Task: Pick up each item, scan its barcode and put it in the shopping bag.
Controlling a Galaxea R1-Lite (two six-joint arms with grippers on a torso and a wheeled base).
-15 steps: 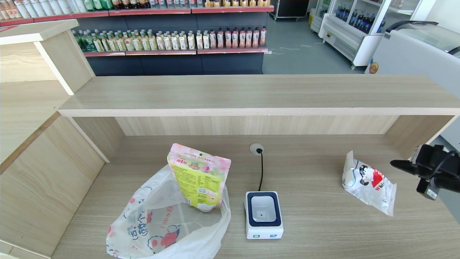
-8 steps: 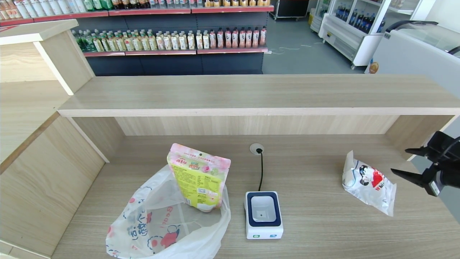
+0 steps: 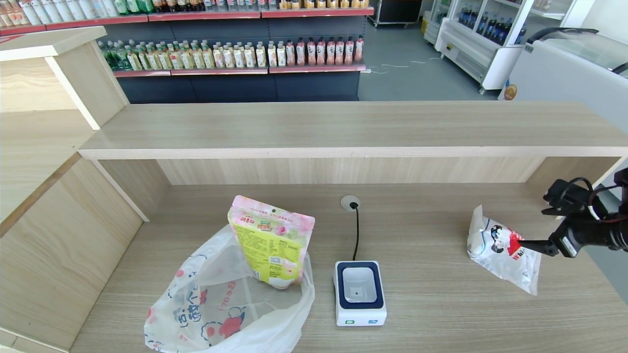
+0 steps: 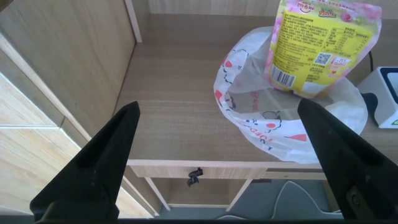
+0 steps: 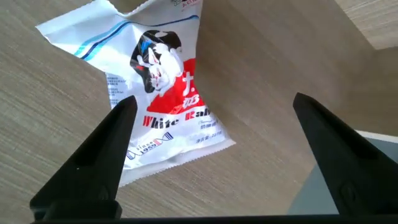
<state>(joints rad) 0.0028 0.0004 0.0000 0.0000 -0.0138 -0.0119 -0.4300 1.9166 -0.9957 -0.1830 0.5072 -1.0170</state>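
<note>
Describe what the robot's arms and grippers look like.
The right gripper is matte black, with two long, tapering fingers, a looped black cable behind it and a small white label on the wrist. The left gripper has the same black pointed fingers.

Left pincer [image 4: 219, 107] gapes wide — yellow pouch [image 4: 317, 43] stands in shopping bag [image 4: 245, 115].
</note>
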